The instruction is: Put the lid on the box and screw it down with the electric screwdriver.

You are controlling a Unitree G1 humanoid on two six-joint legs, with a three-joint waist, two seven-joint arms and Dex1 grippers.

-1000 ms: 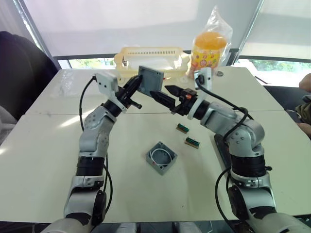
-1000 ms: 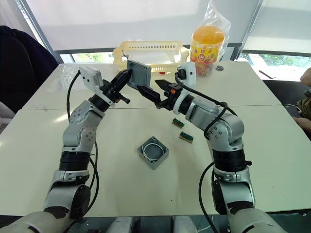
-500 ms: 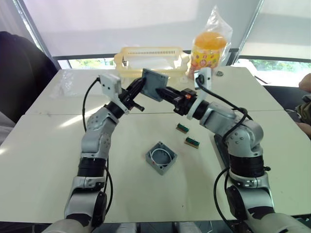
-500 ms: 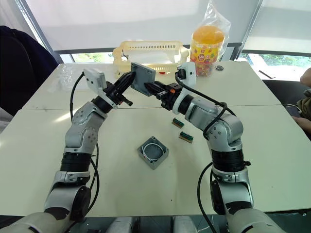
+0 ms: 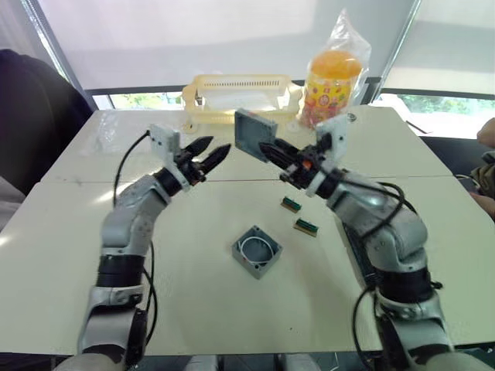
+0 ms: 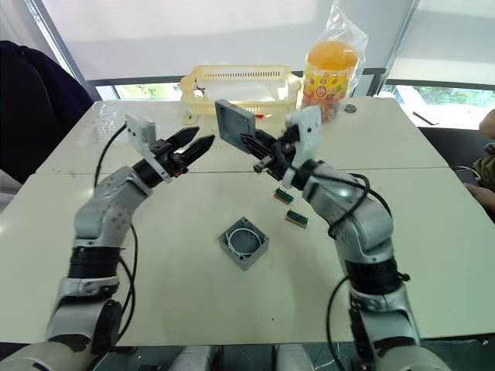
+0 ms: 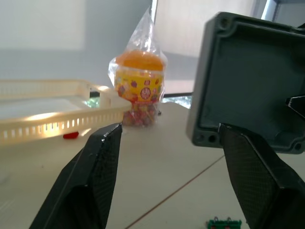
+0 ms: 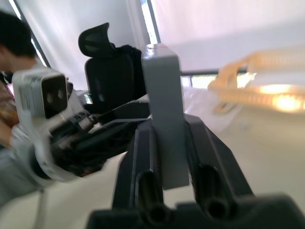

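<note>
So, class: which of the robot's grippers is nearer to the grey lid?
Right. The right gripper has its fingers shut on the lid, holding it above the table; the left gripper hangs open beside it, apart.

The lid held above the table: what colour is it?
Grey; the lid shows best in the left wrist view.

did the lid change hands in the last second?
Yes. The lid, earlier clamped in the left gripper, now sits in the right gripper, farther right above the table. The left gripper is open and apart from it.
</note>
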